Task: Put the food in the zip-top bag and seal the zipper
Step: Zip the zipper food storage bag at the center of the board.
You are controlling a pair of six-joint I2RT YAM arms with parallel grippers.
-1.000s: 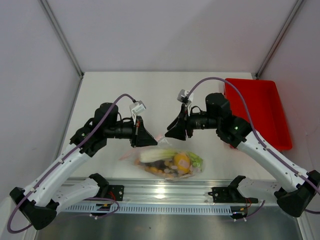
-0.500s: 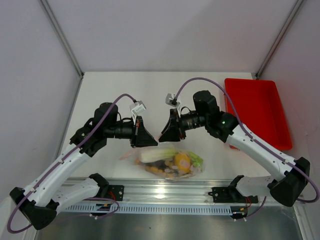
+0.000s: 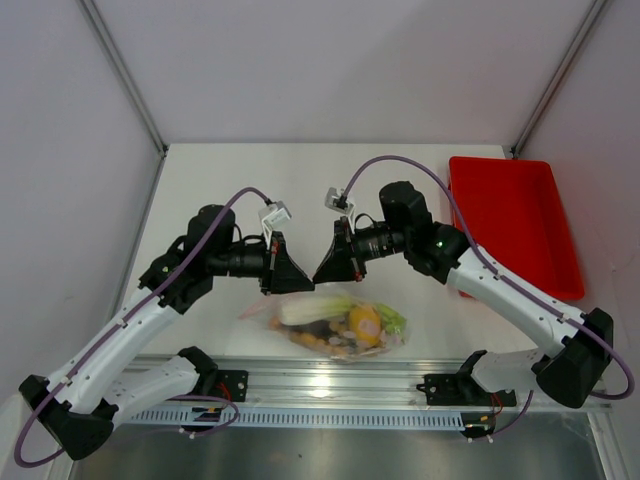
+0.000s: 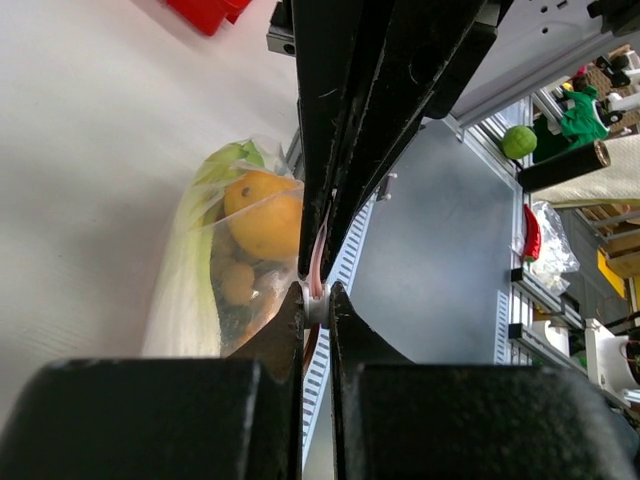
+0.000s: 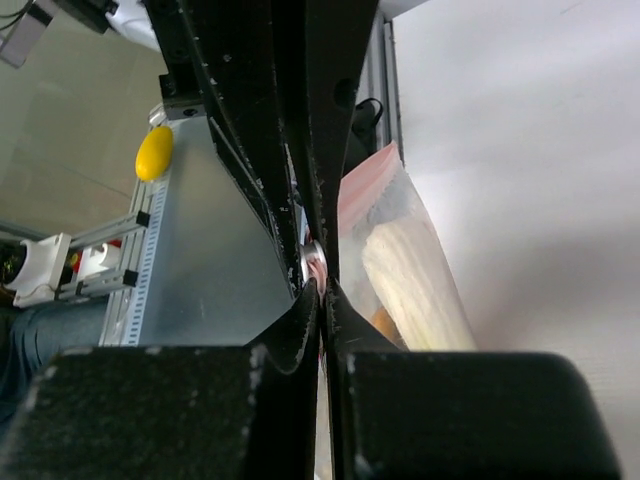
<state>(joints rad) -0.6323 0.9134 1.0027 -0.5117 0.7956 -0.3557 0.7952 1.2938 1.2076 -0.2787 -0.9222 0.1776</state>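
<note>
A: Where's the bag?
B: The bag (image 3: 260, 314) is held up over the table (image 3: 240, 180) near the front edge, between the two arms. It holds the food: lemon (image 3: 364, 323), leek (image 3: 312, 308), tan balls (image 3: 322, 343), green leaves (image 3: 393, 320).
A: And the left gripper?
B: The left gripper (image 4: 318, 300) is clamped on the zipper (image 4: 316, 255). The pink strip runs straight through its closed fingertips. In its wrist view the bag's body sits just left of the fingers, with the lemon pressed against the plastic.
A: The right gripper?
B: The right gripper (image 5: 320, 292) is closed too, fingers pressed together. A bit of pink shows at the tips, so it looks pinched on the same zipper. That view is dark and crowded, so I'm not fully sure. The bag is just right of its fingers there, with the leek showing through.
A: How do the two sit to each other?
B: From the top view they're tip to tip, touching or nearly, both at the bag's far edge. One comes in from each side. The food lies just on the near side of both tips.
A: Is the zipper sealed?
B: Can't tell, the fingers cover it.
A: Anything else?
B: A red tray (image 3: 515, 215) at the far right, well apart from the bag.
</note>
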